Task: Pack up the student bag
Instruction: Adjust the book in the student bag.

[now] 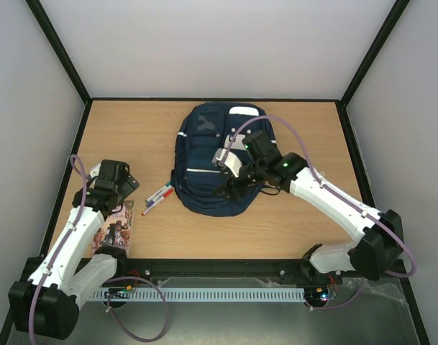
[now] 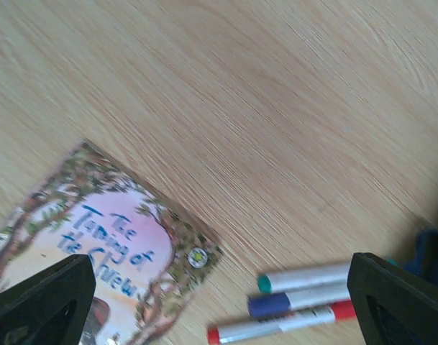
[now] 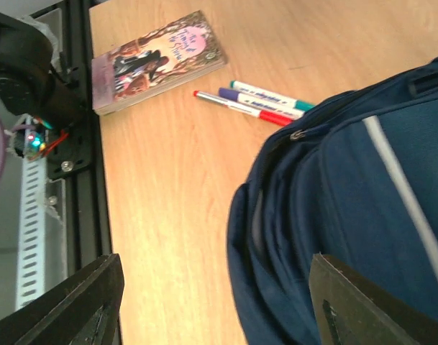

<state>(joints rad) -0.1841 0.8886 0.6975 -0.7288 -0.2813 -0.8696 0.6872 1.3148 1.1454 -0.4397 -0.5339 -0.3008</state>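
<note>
We see the student bag (image 1: pixel 201 154) lying flat in the middle of the desk (image 1: pixel 132 129), near the back, and it is much bigger than anything else there. It is made of soft blue cloth, so we think it will flop and sag when lifted, and it looks quite flat, so it is likely light. A good place to hold it would be the cloth edge by the zip (image 3: pixel 298 134), because a smooth flat side would slip. Our right end effector (image 3: pixel 215 287) hangs over the bag's edge with its fingers apart, holding nothing. Our left end effector (image 2: pixel 219 287) is wide open and empty, above the book (image 2: pixel 103 251) and the three pens (image 2: pixel 298 302).
</note>
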